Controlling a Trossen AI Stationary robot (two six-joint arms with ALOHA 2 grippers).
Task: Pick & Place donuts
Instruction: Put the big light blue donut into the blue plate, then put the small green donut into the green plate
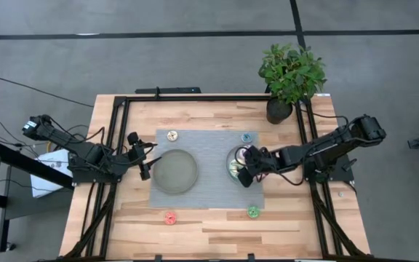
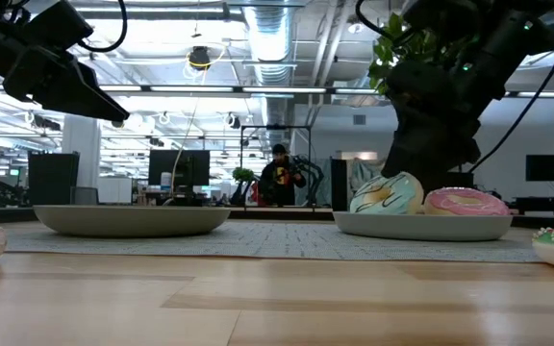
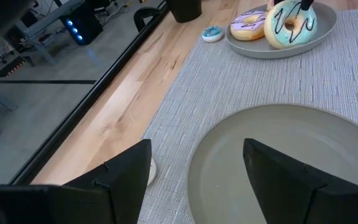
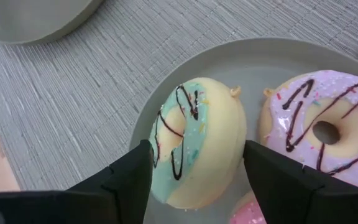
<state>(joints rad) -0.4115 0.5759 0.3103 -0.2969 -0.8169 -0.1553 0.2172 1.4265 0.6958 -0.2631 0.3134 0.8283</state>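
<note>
My right gripper (image 1: 244, 170) is over the right grey plate (image 1: 230, 156), shut on the mint-green donut (image 4: 194, 149). That donut stands on edge and tilted (image 2: 387, 195). The pink donut (image 2: 465, 202) and the white-lilac sprinkled donut (image 4: 319, 127) lie flat on the same plate. My left gripper (image 1: 144, 164) hangs open in the air at the left rim of the empty left plate (image 1: 175, 171). Small donuts lie around the mat: tan (image 1: 172, 135), blue (image 1: 246, 137), red (image 1: 170, 217) and green (image 1: 253, 212). My right gripper pinches the mint-green donut across its ring, one finger (image 4: 132, 177) on the iced face's side (image 4: 157, 158) and the other on the cream outer rim (image 4: 238, 149). The fingers slant down from above. The donut stands tilted on edge over the plate; the plate's rim hides its lower edge.
A grey woven mat (image 1: 209, 196) lies under both plates. A potted plant (image 1: 291, 76) stands at the far right corner. A black frame (image 1: 195, 97) runs round the table's edges. Bare wood shows along the near edge.
</note>
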